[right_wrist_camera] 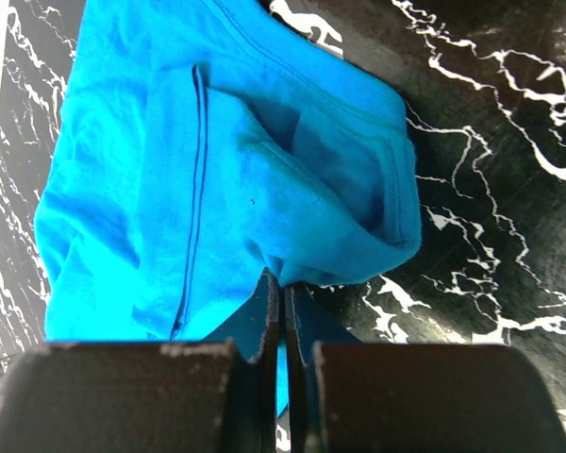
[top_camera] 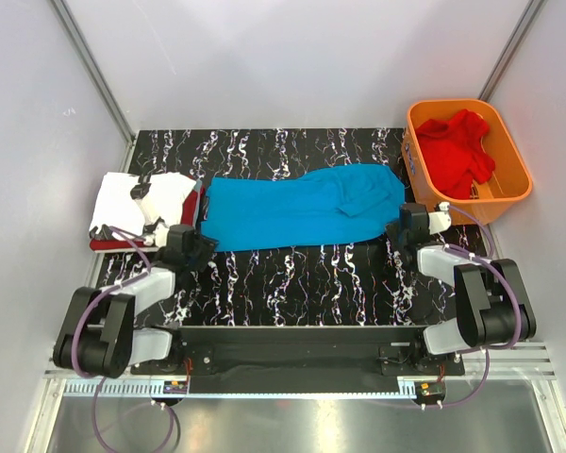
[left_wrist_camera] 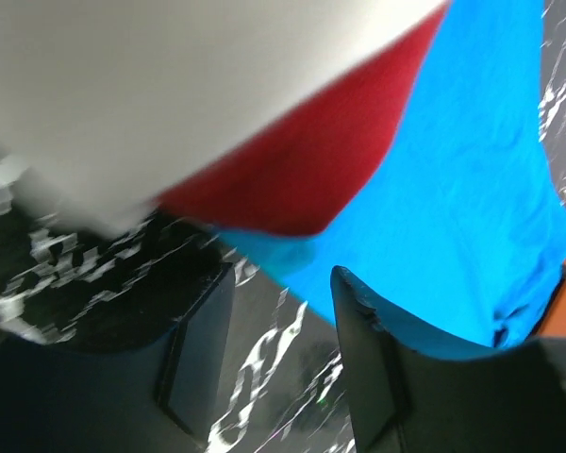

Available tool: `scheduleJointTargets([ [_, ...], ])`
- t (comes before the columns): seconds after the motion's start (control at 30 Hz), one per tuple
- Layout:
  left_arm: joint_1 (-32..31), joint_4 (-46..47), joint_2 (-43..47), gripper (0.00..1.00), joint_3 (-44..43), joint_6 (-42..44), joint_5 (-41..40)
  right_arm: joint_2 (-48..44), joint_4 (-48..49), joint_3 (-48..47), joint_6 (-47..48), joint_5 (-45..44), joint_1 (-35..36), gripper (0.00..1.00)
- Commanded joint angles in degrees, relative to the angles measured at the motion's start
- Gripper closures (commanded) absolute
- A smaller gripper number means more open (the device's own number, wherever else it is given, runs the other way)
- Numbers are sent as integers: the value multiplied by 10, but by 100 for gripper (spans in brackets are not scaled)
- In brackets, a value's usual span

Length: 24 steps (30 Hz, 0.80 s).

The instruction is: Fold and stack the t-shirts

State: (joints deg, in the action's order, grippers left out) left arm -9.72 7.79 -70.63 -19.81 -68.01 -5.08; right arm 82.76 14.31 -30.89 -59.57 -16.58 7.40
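right fingers (right_wrist_camera: 261, 330) pinching blue t-shirt (right_wrist_camera: 217, 170), left fingers (left_wrist_camera: 368, 359) apart, seemingly just short

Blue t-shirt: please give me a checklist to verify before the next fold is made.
1. Right claw shut on the blue t-shirt: ok, its edge is pinched between the closed fingers.
2. Left claw gripping the other end: not ok, the jaws are open and the cloth edge only lies beside them.
3. Shirt lying flat: not ok, the right end is bunched and folded over.
4. Shirt apart from the pile, a white t-shirt on a dark red t-shirt: cannot tell, the edges meet.
5. Bright red t-shirt out of the way: ok, it is in the orange basket.
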Motion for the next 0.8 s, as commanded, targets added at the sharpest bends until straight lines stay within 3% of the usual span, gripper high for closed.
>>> scheduleJointTargets([
  [0.0, -16, 14, -43, 48, -29, -46, -56, -15, 20, 4, 8, -28, 7, 100],
  [0.23, -58, -45, -107, 48, -91, -94, -132, -10, 21, 1, 9, -26, 9, 100],
  [0.3, -62, -63, -118, 52, -102, -97, -143, -14, 22, 4, 8, -28, 9, 100],
  [0.37, -63, -71, -123, 64, -115, -96, -147, -17, 21, 4, 9, -29, 10, 100],
  [0.4, -63, -69, -124, 85, -117, -90, -148, -18, 20, 3, 10, -30, 10, 100],
  [0.47, -62, -90, -119, 100, -135, -72, -164, -26, 17, 2, 16, -35, 10, 100],
  [0.77, -61, -199, -17, 100, -187, 8, -220, -95, -73, -42, 83, -58, 26, 100],
])
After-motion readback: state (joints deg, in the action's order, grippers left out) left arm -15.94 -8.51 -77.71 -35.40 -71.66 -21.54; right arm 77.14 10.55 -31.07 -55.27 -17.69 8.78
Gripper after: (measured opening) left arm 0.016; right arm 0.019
